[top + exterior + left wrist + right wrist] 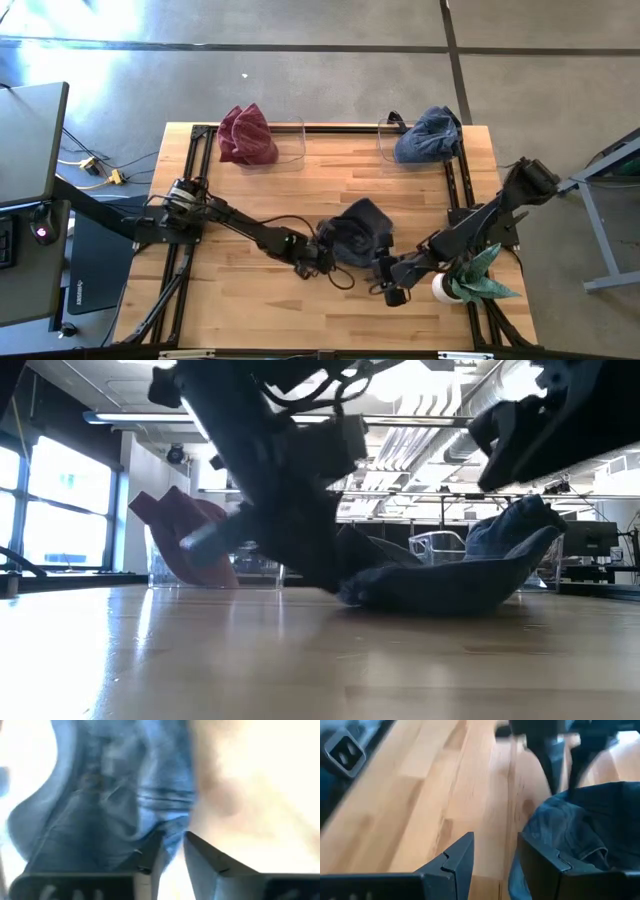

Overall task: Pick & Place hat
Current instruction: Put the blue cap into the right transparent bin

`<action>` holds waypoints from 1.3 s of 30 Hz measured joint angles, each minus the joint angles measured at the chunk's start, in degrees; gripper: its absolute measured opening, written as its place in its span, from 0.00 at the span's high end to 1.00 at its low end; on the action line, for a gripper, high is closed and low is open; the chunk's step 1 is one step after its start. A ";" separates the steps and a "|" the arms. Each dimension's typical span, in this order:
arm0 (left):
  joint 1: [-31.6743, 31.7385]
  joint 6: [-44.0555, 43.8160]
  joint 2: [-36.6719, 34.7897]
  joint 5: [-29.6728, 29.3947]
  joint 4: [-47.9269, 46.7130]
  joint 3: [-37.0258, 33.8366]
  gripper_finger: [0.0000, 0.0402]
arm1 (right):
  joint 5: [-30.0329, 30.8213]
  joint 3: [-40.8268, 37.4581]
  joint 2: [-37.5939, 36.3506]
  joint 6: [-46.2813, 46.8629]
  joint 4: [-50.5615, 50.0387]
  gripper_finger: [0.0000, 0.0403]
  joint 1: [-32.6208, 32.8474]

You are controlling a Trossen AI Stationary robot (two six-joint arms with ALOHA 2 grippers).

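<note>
Pinching the dark hat [358, 232] mid-table, the left gripper [322, 258] is seen nipping its near edge between narrowed jaws. A deeper bite is probably wanted. The right gripper [390, 281] is moving beside it, jaws parted, empty.

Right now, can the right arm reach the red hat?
Probably not easily. The right gripper is by the dark hat; the red hat lies in the far left corner, beyond the left arm.
</note>
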 joint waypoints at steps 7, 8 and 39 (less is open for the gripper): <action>0.02 -5.41 -1.09 7.25 -1.65 -0.14 0.97 | -0.58 0.00 7.02 -8.42 7.07 0.57 -1.21; 0.00 -6.33 -1.20 7.34 -1.90 -0.14 0.98 | -0.74 0.00 7.72 -9.85 8.11 0.55 -1.49; -8.78 -8.77 -6.86 -12.11 5.70 -4.53 0.99 | 9.87 7.45 18.16 -16.52 -1.36 0.96 -4.59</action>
